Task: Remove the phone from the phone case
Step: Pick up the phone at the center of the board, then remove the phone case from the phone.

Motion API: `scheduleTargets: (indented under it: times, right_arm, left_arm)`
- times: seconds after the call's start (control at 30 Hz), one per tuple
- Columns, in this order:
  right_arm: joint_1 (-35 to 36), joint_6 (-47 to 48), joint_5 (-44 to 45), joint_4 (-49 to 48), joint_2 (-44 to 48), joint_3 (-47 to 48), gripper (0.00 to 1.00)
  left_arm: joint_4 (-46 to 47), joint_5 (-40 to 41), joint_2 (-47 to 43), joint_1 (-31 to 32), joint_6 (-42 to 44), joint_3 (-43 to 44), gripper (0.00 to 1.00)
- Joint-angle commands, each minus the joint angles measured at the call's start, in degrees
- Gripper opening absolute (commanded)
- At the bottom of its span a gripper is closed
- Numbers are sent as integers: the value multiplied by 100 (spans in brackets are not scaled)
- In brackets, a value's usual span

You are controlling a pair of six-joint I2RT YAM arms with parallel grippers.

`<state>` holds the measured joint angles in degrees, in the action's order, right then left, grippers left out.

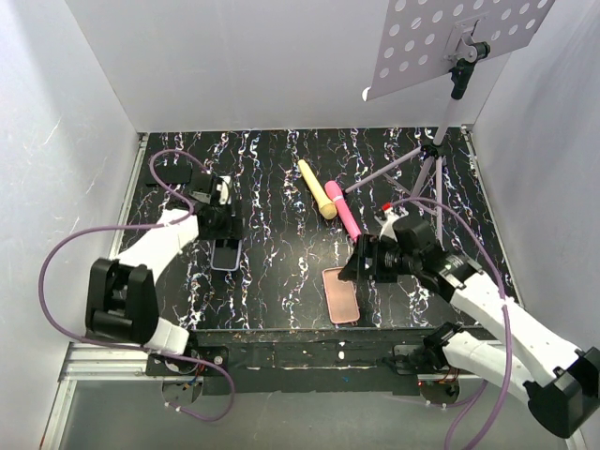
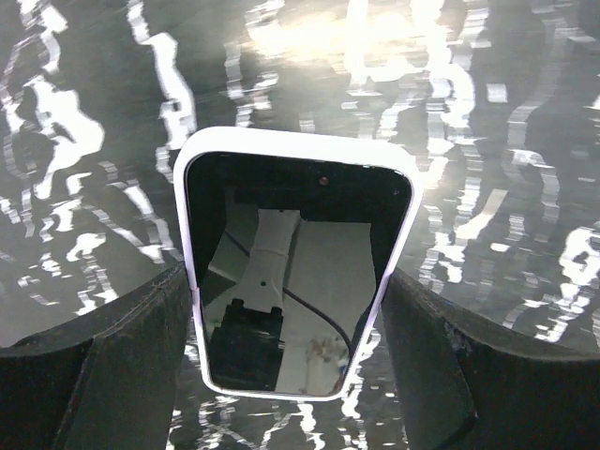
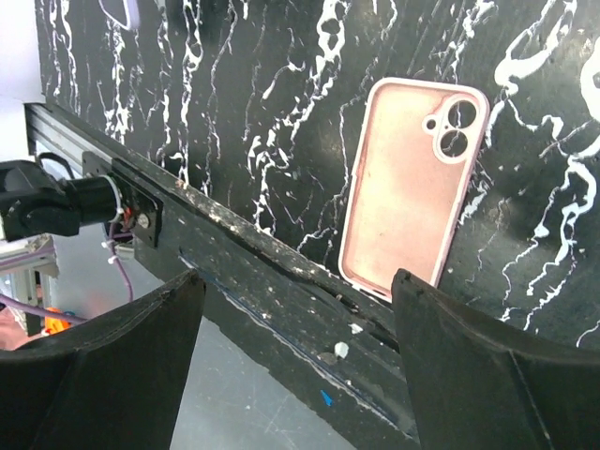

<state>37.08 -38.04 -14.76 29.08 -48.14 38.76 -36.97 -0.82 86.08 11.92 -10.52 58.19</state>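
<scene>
Phone lies screen-up, long axis running between left gripper fingers, grip unclear; empty phone case lies apart, nearer the wide-open, empty-handed right gripper.

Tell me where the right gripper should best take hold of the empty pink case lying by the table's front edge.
Probably across its narrow width, coming from straight above. The phone case lies flat with its hollow side up, so both long side walls stand exposed. The open right gripper could bracket those walls at mid-length, clear of the camera cutout.
</scene>
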Motion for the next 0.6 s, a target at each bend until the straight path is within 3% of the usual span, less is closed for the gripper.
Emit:
scheduleTargets:
  times: [0.0, 0.13, 0.3, 0.57]
  right_arm:
    - [-157, 341, -351, 308, -511, 886, 87]
    - [-385, 429, -702, 546, -924, 1449, 88]
    - [-544, 543, -1212, 800, -1355, 2055, 88]
    - [-553, 561, -1388, 854, -1602, 2584, 85]
  left_arm:
    - [857, -59, -986, 810, -599, -299, 0]
    - [1463, 168, -1567, 1636, -740, -484, 0]
    - [1886, 485, -1902, 2778, -206, -414, 0]
    - [2212, 934, -1692, 4212, 498, -265, 0]
